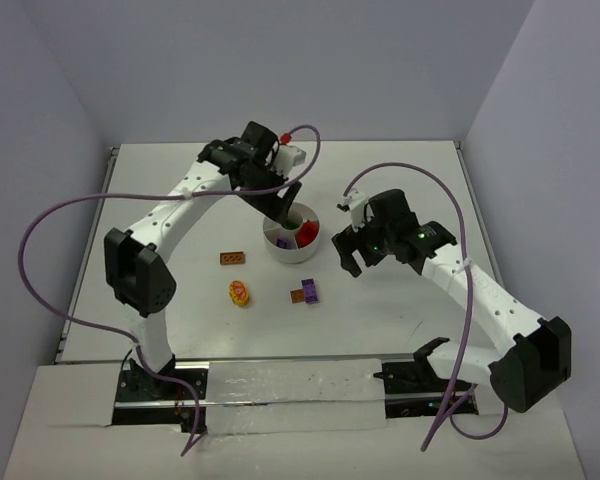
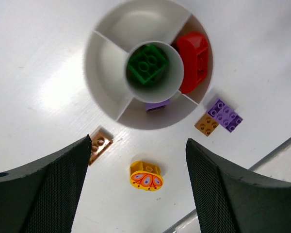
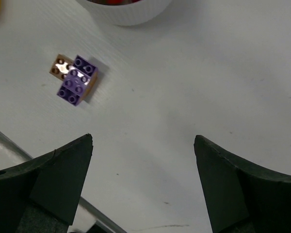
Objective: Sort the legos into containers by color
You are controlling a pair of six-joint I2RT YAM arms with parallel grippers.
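Note:
The white round dish (image 1: 302,253) stands mid-table. In the left wrist view the dish (image 2: 106,63) holds a green brick (image 2: 146,64) in its centre well, a red brick (image 2: 194,60) in one wedge and a purple brick (image 2: 157,105) in another. My left gripper (image 1: 283,208) hovers above the dish, open and empty (image 2: 138,145). My right gripper (image 1: 345,257) is open and empty to the right of the dish (image 3: 143,141). On the table lie a brown-orange brick (image 1: 233,258), a round yellow-and-red brick (image 1: 240,293), and a purple brick (image 3: 76,80) joined to a small brown one (image 3: 60,65).
A metal rail (image 1: 280,362) runs along the near edge by the arm bases. Purple cables (image 1: 50,225) loop off both arms. Grey walls close in the white table (image 1: 410,190) on three sides.

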